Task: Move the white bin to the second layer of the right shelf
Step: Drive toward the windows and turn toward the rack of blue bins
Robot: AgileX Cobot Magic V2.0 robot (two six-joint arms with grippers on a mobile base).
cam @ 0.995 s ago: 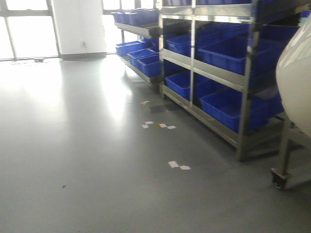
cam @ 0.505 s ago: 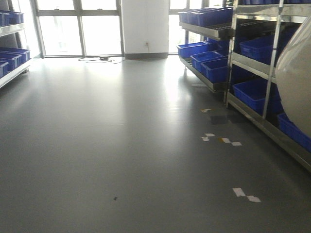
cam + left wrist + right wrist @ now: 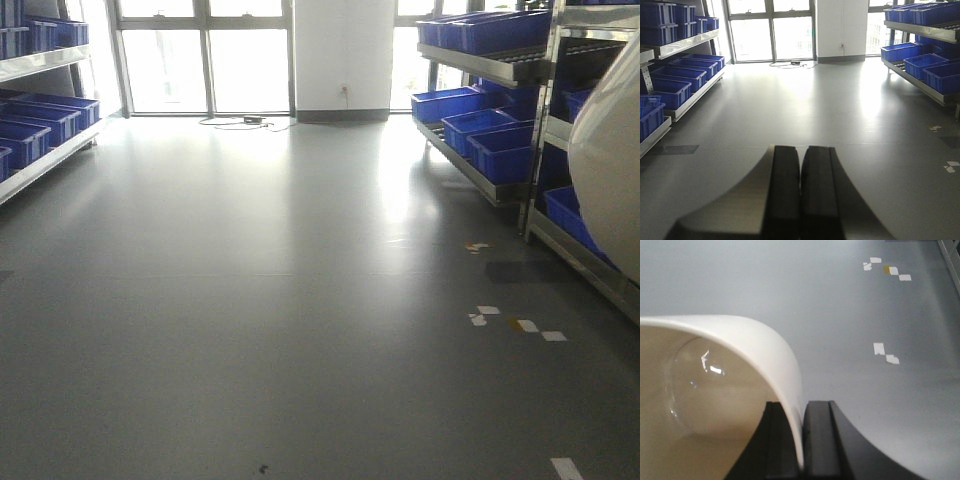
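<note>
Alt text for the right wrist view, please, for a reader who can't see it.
The right hand pinches the wall of the white bin, one black finger inside and one outside. Beyond lies grey floor with small white tape marks.

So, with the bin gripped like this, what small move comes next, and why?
Probably drive the base ahead, toward the windows, with the right gripper shut on the white bin: the front view faces open floor, and the bin is not yet on any shelf.

A rack (image 3: 478, 64) with crates (image 3: 505, 150) stands behind the bin (image 3: 614, 170). A second rack (image 3: 45, 162) stands far left of the bin.
</note>
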